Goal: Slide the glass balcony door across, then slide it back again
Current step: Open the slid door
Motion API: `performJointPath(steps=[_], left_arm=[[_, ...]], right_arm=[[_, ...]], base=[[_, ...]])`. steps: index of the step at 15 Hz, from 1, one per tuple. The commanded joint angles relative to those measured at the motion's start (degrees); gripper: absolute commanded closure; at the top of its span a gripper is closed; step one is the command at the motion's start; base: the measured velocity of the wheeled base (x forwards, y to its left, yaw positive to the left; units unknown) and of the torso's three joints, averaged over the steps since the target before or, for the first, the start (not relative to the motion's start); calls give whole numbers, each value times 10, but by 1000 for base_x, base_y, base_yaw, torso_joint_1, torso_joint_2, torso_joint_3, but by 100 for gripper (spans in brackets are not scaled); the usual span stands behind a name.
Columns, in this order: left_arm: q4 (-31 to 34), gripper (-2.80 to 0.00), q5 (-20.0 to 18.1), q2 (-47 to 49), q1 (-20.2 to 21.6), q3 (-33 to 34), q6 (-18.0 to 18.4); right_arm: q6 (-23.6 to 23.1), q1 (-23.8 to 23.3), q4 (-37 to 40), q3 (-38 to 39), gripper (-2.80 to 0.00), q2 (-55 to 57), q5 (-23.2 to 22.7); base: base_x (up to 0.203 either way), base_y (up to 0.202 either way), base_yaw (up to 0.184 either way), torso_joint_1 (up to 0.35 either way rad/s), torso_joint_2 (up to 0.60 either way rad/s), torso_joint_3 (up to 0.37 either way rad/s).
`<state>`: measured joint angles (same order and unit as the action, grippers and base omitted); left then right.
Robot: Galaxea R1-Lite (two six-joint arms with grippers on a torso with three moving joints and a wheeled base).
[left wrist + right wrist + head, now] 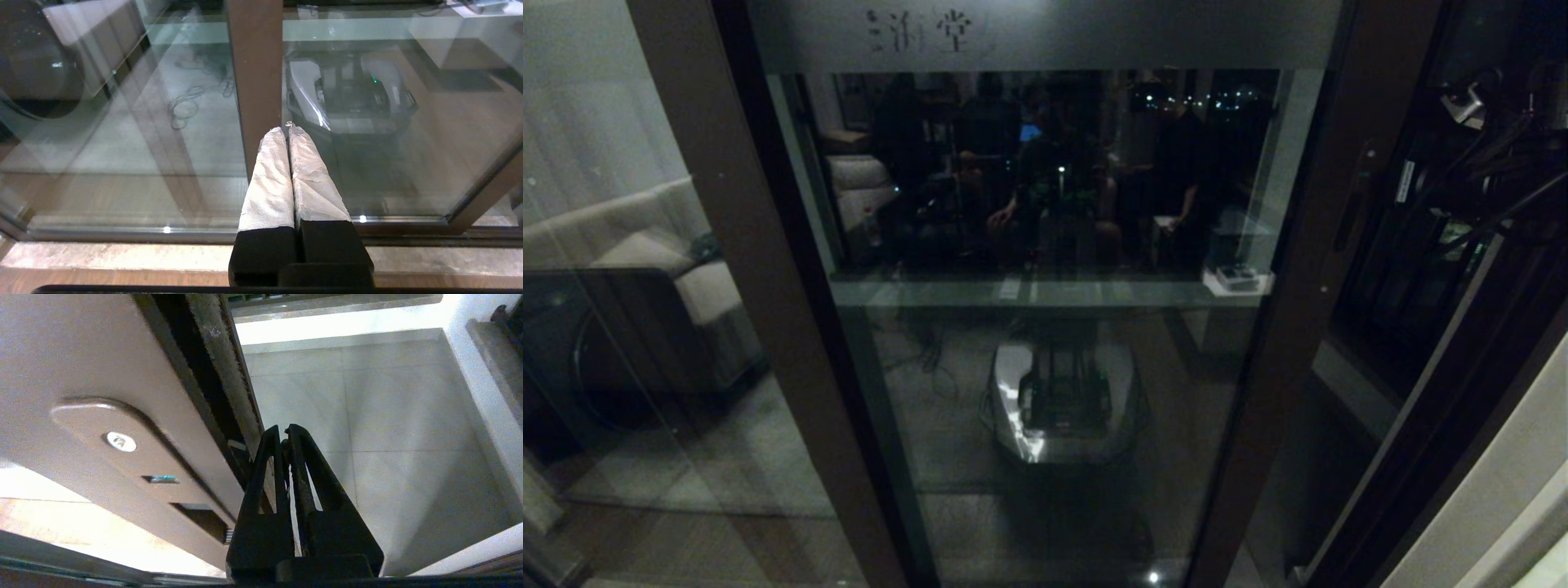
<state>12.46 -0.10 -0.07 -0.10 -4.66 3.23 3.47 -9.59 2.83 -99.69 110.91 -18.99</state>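
Right tool point(284, 435) sits closest, black fingers pressed together and holding nothing, tips just beside the door point(102, 416) edge, level with the recessed handle plate point(122, 445). Past the tips there's open tiled balcony floor point(367, 416), so a gap shows at the door's edge. Left tool point(286, 130), wrapped fingers closed and empty, hangs low in front of a frame post point(255, 61), parked. From the head, the door point(1045, 286) spans the middle of view. My read: the slide is only partway, and the return is all ahead.
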Motion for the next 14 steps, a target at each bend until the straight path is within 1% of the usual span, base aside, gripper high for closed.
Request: performJointPath(steps=[1, 14], left_arm=[[1, 0, 0, 1, 0, 0, 0], [1, 0, 0, 1, 0, 0, 0]], right_arm=[[0, 6, 1, 4, 0, -3, -3], [0, 32, 1, 13, 0, -9, -2]], base=[[0, 0, 0, 0, 0, 0], [0, 0, 0, 0, 0, 0]])
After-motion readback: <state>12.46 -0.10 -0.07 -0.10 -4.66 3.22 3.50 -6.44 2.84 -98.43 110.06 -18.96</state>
